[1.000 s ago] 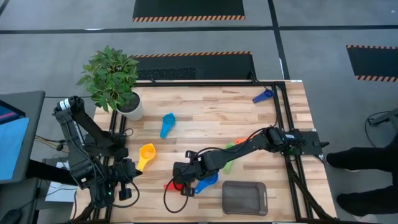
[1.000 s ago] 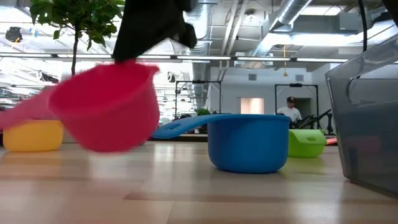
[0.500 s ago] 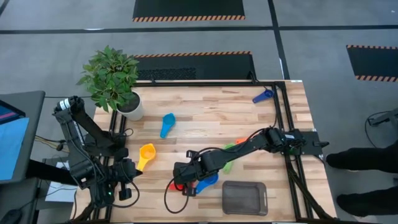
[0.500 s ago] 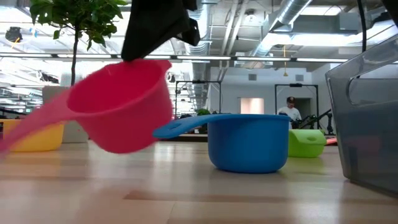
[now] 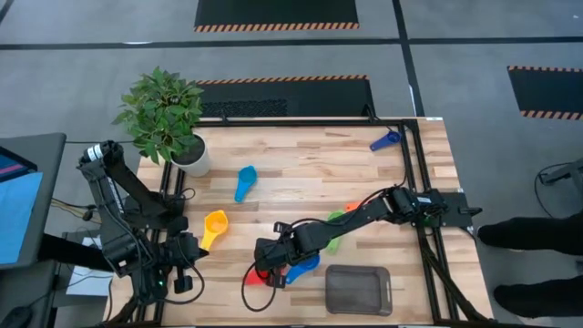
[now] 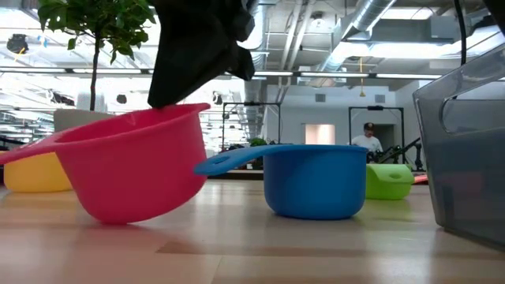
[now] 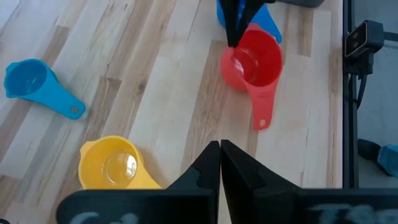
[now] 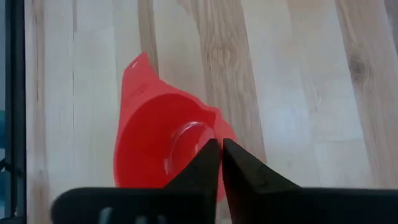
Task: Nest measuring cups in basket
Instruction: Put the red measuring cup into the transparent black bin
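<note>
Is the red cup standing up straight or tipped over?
Tipped a little. The red cup rests on the table with its rim slanting, while the right gripper touches that rim.

Robotics lab, exposed ceiling ducts (image 6: 371,31), hazard-taped floor mats (image 5: 278,13), distant person (image 6: 368,139)

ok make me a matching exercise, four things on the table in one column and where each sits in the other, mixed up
Things:
1. red cup
2. yellow cup
3. basket
4. dark blue cup

Places:
A. far right corner of the table
B. under the right claw
C. near edge, right of the red cup
D. near the plant pot, on the left arm's side

Pairs: 1-B, 2-D, 3-C, 4-A
</note>
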Controlling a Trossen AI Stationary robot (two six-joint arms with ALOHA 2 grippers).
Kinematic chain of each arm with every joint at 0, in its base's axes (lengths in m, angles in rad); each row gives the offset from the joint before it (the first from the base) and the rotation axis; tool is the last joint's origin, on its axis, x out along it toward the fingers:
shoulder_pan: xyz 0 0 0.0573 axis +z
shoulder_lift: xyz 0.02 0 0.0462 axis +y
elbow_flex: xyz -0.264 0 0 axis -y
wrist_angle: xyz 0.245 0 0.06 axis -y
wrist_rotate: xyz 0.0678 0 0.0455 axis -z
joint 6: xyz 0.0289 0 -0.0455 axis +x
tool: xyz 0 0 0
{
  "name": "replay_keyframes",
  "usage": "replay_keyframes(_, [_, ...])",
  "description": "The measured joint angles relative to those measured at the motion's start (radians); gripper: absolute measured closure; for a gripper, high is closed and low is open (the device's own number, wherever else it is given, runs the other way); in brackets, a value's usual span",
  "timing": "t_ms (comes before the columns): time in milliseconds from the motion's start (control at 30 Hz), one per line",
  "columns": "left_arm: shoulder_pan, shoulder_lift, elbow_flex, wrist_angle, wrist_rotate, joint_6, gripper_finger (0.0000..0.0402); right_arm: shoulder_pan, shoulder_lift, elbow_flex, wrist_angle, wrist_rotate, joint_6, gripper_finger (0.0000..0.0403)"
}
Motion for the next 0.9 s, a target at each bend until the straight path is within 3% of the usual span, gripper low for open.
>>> replay_keyframes(900, [0.0,0.0,0.0,0.0,0.001,-0.001,0.0401,-0.048,-0.001,-0.005,0.029,0.019,-0.055,0.0184])
